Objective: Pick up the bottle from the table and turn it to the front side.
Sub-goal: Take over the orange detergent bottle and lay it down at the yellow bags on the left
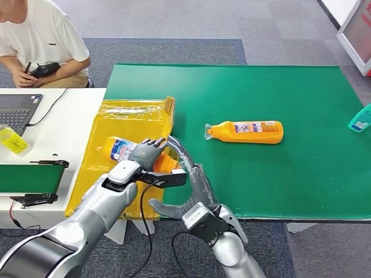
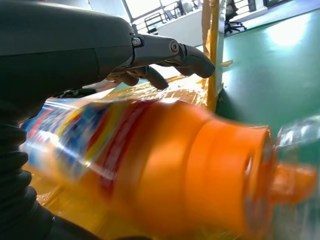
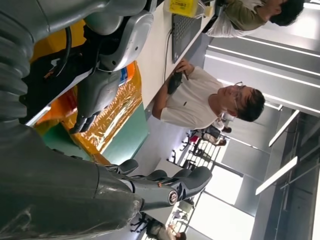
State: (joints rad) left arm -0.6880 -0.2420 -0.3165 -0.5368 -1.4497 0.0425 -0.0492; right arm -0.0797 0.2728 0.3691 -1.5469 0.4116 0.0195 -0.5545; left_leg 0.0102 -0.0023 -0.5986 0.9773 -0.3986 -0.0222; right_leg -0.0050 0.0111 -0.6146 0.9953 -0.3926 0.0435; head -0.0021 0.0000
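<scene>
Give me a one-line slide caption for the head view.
Left hand grips an orange bottle over the yellow bag; right hand waits open beside it.

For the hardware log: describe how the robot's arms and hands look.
Both arms are glossy silver shells with rounded segments. The left arm carries a black camera bar at the wrist; the right arm has a silver-and-black wrist block. A black cable loops from each wrist. The left hand and right hand are matte grey with darker fingers; the wrist views show a grey ribbed cover behind the hand.

A bottle (image 1: 245, 132) lies on the mat (image 1: 306, 174), right of the tray (image 1: 105, 116).
</scene>
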